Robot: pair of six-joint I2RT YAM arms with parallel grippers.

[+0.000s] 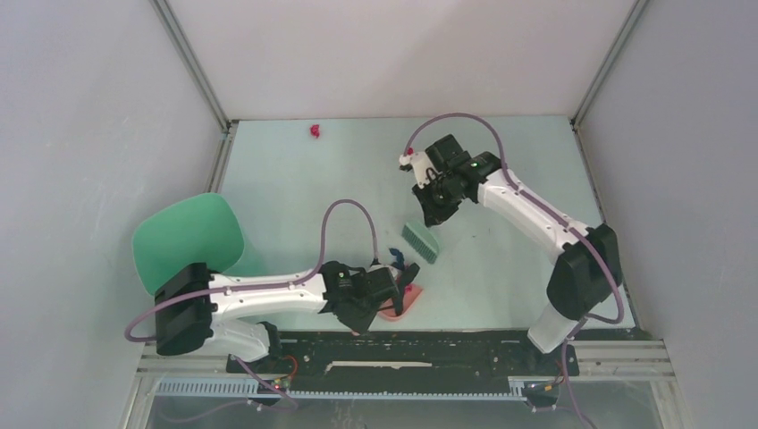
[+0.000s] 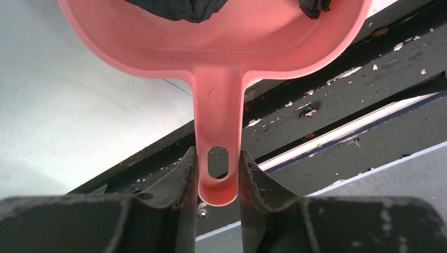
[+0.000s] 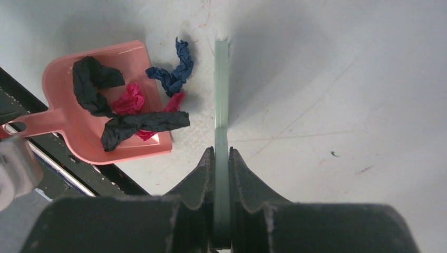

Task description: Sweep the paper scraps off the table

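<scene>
While looking into the one pink dustpan (image 3: 63,68), counting two black paper scraps (image 3: 142,122) plus magenta-red bits (image 3: 129,99); spotting one dark blue scrap (image 3: 174,74) on the desk (image 3: 342,79) at its lip, one red scrap (image 1: 315,130) near the far edge. Clamping the dustpan's handle with the left end effector (image 2: 217,161), the green brush (image 3: 222,79) with the right end effector (image 3: 222,155). Noting one green bin (image 1: 188,237) at the desk's left.

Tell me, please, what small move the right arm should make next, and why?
Probably sweep the brush toward the dustpan, pushing the dark blue scrap in: it lies at the pan's mouth, mostly outside, between brush and pan.
</scene>
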